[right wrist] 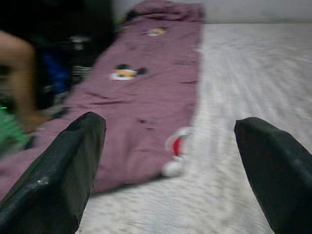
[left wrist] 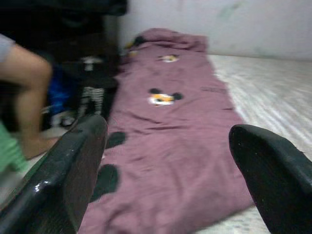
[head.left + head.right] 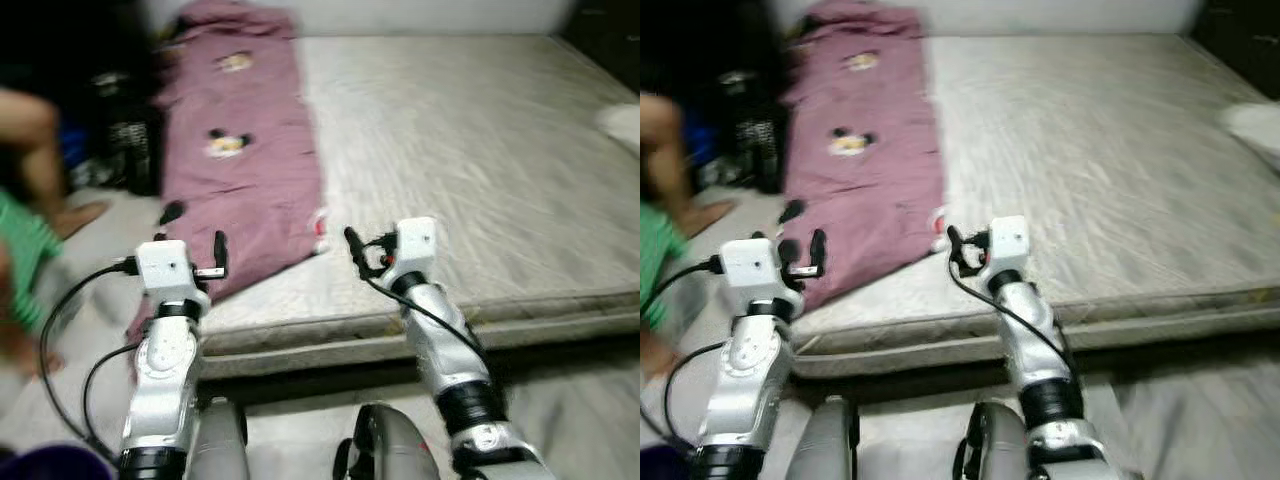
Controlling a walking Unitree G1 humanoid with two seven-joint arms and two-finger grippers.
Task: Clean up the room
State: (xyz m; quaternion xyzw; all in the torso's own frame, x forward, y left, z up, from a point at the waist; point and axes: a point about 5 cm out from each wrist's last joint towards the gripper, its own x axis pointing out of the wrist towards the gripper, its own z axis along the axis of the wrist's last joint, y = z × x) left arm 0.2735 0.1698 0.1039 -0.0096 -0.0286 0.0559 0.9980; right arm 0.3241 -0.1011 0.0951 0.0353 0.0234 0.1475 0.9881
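Both claws raised at the mattress near edge, fingers spread, holding nothing: left claw over the blanket's near corner, right claw just beside its near edge. Blanket is mauve with cartoon mouse prints, lying lengthwise along the mattress's left side. No readable text. Person's leg at left.
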